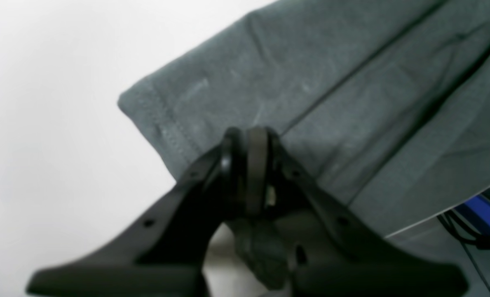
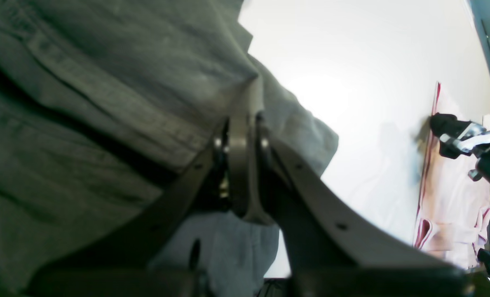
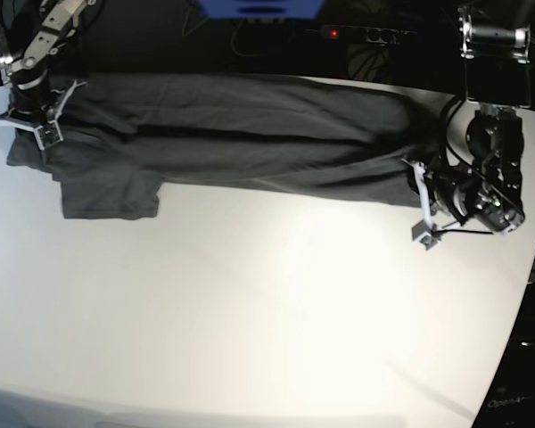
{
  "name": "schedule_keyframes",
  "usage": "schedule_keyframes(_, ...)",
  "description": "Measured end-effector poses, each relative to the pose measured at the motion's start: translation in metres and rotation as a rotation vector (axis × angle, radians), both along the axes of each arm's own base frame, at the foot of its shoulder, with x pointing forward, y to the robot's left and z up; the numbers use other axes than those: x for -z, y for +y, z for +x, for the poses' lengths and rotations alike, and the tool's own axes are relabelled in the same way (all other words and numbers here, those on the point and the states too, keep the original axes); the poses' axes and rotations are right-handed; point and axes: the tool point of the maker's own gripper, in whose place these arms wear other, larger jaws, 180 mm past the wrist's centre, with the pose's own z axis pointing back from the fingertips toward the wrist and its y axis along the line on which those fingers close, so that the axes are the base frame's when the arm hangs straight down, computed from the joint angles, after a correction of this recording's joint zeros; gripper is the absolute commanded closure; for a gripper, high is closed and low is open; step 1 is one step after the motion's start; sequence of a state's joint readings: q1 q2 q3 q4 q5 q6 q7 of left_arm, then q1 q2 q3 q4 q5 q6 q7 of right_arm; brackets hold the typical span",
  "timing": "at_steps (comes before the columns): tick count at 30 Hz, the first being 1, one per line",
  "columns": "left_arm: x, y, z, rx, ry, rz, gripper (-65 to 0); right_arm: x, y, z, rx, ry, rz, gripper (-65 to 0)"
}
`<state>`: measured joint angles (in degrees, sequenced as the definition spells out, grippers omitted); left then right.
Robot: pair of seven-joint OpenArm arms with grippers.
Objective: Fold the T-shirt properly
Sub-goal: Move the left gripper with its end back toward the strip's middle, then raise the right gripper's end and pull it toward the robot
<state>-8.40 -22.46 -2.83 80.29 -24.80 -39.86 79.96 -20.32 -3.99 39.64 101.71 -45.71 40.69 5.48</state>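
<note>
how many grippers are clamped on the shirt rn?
2. Left gripper is shut on the T-shirt at its hem end, base view's right; right gripper is shut on its other end, near the sleeve.

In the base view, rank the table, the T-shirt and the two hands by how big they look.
1. Table
2. T-shirt
3. Left hand and right hand: look alike, unranked.

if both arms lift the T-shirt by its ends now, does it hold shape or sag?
Probably sags: the T-shirt lies soft and creased, stretched long across the table. Likely light, since thin folds bunch easily at the right gripper. One sleeve sticks out loose and would likely dangle. The left gripper jaws look shut on a hem corner.
</note>
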Motion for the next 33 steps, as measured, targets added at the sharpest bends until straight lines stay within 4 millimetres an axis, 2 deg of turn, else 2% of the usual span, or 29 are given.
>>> schedule_keyframes(6,0.002,-0.001,-0.001,-0.002,0.006,-0.001,-3.7,-0.001,0.0,0.0,-0.001,-0.002,-0.001,-0.3)
schedule_keyframes(10,0.006,0.003,-0.006,-0.002,0.013,0.023,-3.7,-0.011,0.0,0.002,-0.006,-0.02,-0.024,-0.3)
schedule_keyframes(21,0.012,0.004,-0.01,0.001,0.011,0.066,-3.7,-0.02,0.007,-0.013,0.001,-0.018,-0.035,-0.3)
schedule_keyframes(29,0.014,0.003,-0.012,0.0,0.007,0.059,-3.7,-0.04,-0.005,-0.032,0.044,-0.135,-0.027,-0.3)
schedule_keyframes(33,0.013,0.003,-0.012,0.0,0.007,0.059,-3.7,-0.053,-0.022,-0.044,0.075,-0.172,-0.059,-0.3)
